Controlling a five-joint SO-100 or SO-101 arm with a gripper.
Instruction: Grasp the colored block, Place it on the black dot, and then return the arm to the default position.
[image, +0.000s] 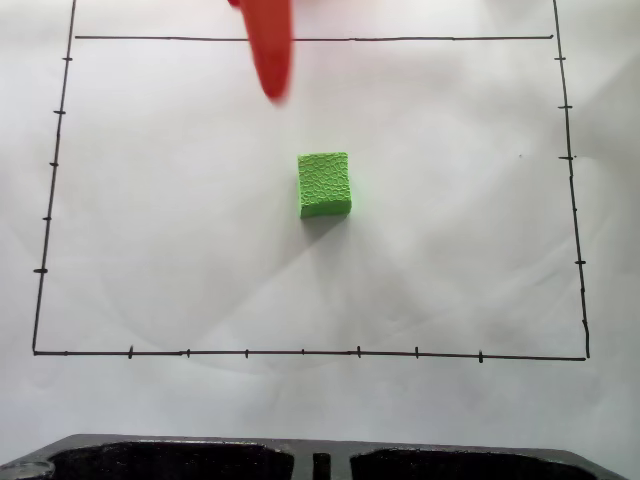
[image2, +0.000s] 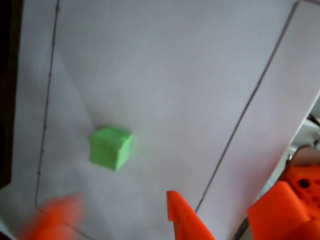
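Note:
The bright green cube (image: 324, 184) rests on the white paper near the middle of the drawn rectangle, with nothing touching it. In the wrist view the cube (image2: 110, 148) sits left of centre. The black dot is on the paper to the right of the cube in the fixed view. One orange-red finger (image: 271, 55) of the arm hangs in from the top edge of the fixed view, up and left of the cube and well apart from it. My gripper (image2: 117, 197) is open in the wrist view, one finger (image2: 186, 220) sharp and the other blurred at the lower left, with only paper between them.
A thin black border with tick marks (image: 300, 352) frames the paper. A dark moulded part (image: 320, 462) lies along the bottom edge of the fixed view. In the wrist view the paper's edge (image2: 305, 120) runs down the right side, next to orange arm parts (image2: 285, 210).

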